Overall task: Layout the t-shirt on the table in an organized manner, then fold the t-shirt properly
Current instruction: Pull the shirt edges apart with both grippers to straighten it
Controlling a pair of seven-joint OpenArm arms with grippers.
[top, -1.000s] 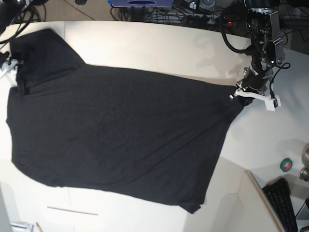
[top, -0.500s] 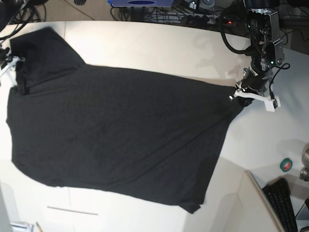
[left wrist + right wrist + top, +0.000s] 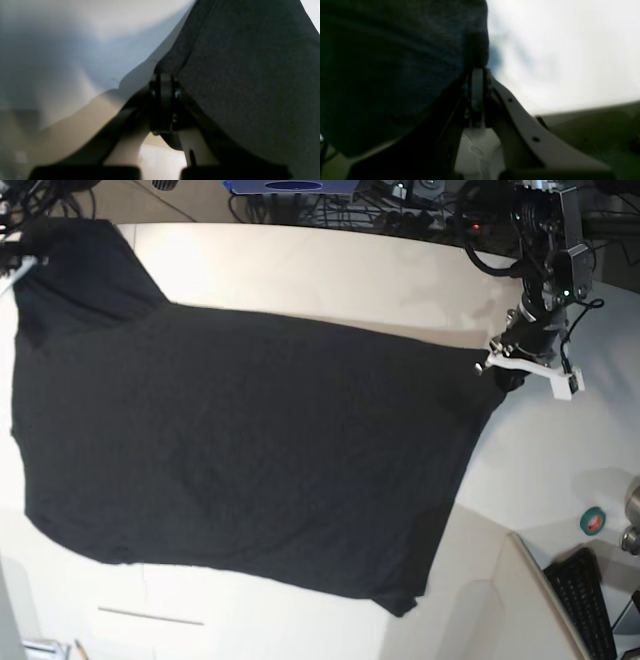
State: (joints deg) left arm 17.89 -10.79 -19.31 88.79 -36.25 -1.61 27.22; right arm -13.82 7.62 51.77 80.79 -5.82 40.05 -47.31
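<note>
T-shirt [image 3: 250, 450] corners lifted, cloth stretched tauter; right tool [image 3: 476, 72] newly clamped on it, left tool [image 3: 163, 82] gripping too.

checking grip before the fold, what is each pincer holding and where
Both hold the t-shirt: the left pincer pinches a corner at its edge, and the right pincer pinches the opposite edge.

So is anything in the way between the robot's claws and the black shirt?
Nothing visible. Both are already shut on the t-shirt: the left gripper pinches one corner, the right gripper pinches the cloth at the opposite end, with the shirt spread over the table.
</note>
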